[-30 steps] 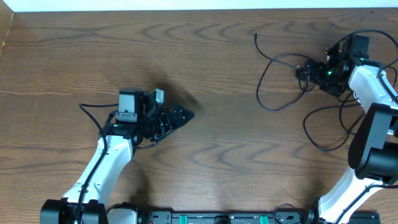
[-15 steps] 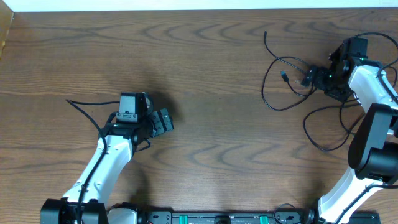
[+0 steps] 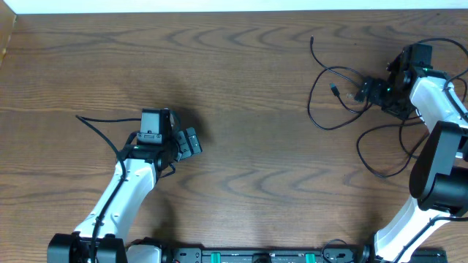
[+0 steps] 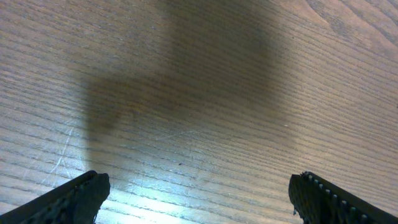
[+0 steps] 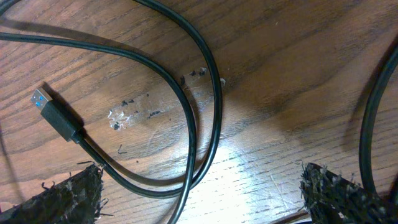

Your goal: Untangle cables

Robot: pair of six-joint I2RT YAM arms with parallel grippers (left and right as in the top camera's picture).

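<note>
Thin black cables (image 3: 325, 98) lie in loops at the table's back right. One end (image 3: 312, 40) points toward the far edge, and a small plug (image 3: 334, 90) sits inside the loops. Another black loop (image 3: 380, 157) lies nearer the front. My right gripper (image 3: 368, 89) hovers at the right side of the tangle, open. In the right wrist view two cable strands (image 5: 186, 177) cross between its fingers (image 5: 65, 199), ungripped, and a blue-tipped USB plug (image 5: 53, 112) lies left. My left gripper (image 3: 193, 141) is open over bare wood (image 4: 199, 112), far from the cables.
A thin black cord (image 3: 95, 130) trails left from the left arm's wrist. The right arm's white links (image 3: 439, 146) stand over the front right loop. The table's far edge (image 3: 234, 12) runs along the top, with rails (image 3: 256, 256) at the front.
My left gripper drew back to the left, its trailing cord moving with it. The right gripper shifted slightly right, and the black loops and their free end slid right with it.
</note>
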